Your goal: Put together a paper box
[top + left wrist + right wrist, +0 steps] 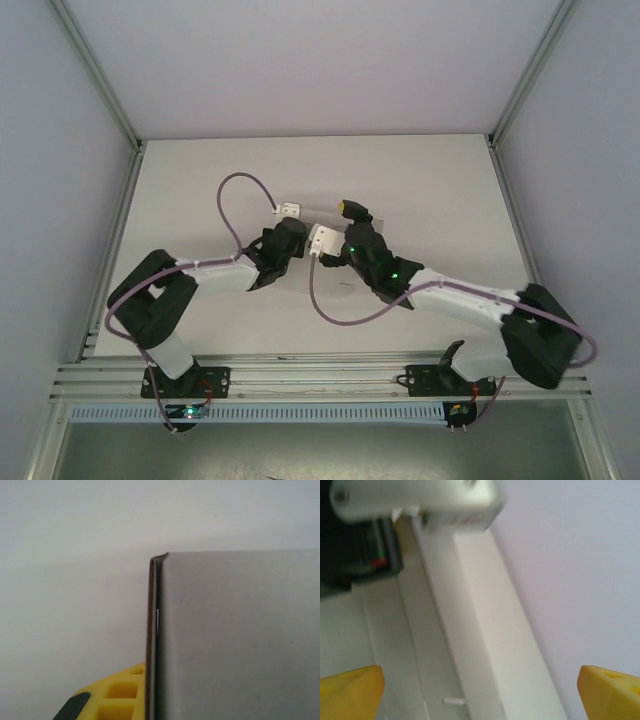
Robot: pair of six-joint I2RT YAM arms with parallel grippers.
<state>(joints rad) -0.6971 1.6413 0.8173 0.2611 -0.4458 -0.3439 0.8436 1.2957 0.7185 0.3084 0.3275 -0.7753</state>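
1. The paper box (240,640) is near the middle of the desk (200,190), between the two grippers. From above it is white on white, and its outline is hard to make out.
2. The left gripper (289,228) sits at 9 o'clock of the box, its arm lying off toward 8 o'clock. It is closed down on the box. In its wrist view a folded card edge stands upright right against one yellow finger (120,695) at 7 o'clock, and the card panel covers the 3 o'clock half.
3. The right gripper (480,690) is at 3 o'clock of the box and gapes wide, holding nothing. Its yellow fingertips (350,685) show at 8 and 4 o'clock of its wrist view.
4. Between those tips a long white side of the box runs up toward 11 o'clock, apart from both.
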